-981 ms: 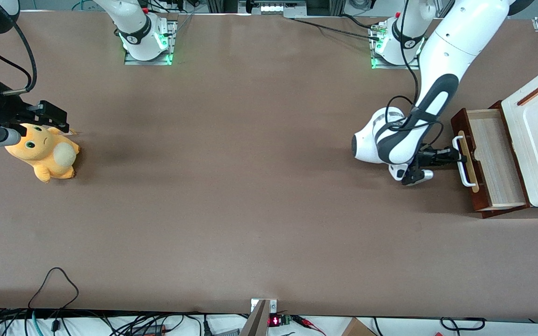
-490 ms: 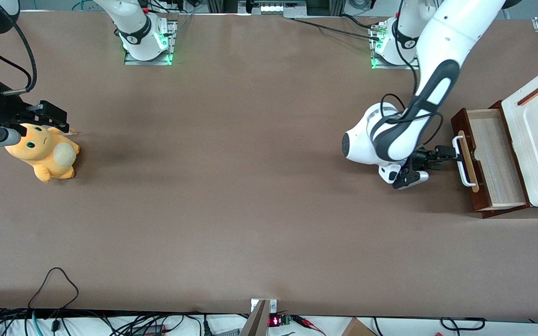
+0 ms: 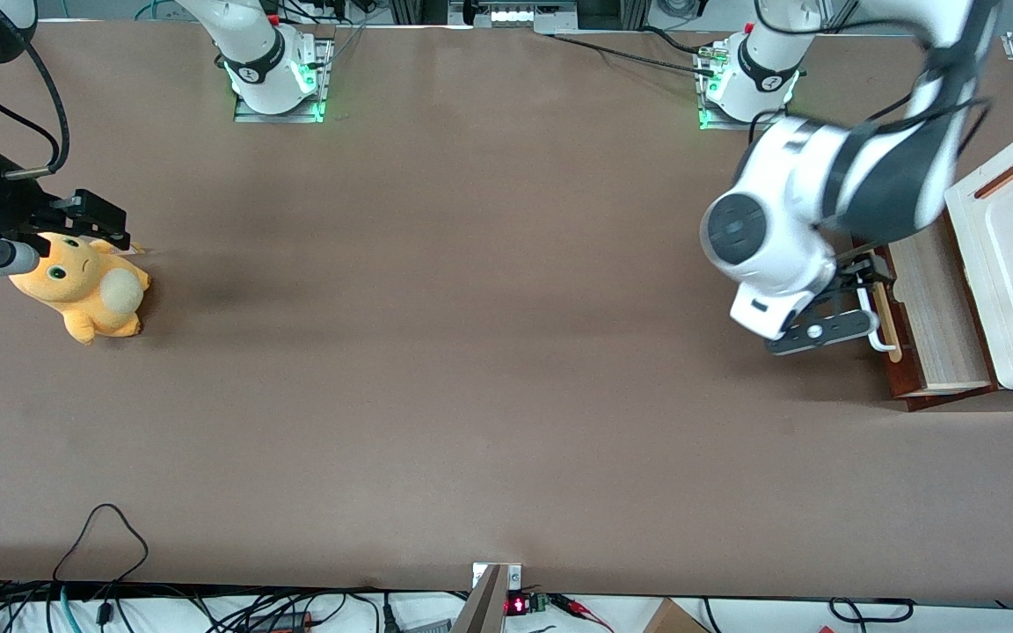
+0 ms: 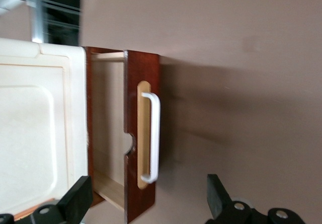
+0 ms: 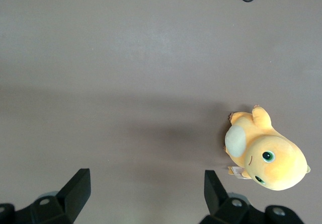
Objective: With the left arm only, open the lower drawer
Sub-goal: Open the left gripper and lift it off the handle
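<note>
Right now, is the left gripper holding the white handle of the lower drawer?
No. In the wrist view the gripper is open and apart from the white handle of the lower drawer, with nothing between its fingers.

You have a dark reddish-brown lower drawer (image 4: 142,133) with a white handle (image 4: 152,137) on a pale strip, under the cream cabinet top (image 3: 1012,255). Above the handle hangs the left arm's black gripper (image 4: 146,209), fingers apart. The brown table (image 3: 436,352) carries an orange plush toy (image 3: 84,290).
</note>
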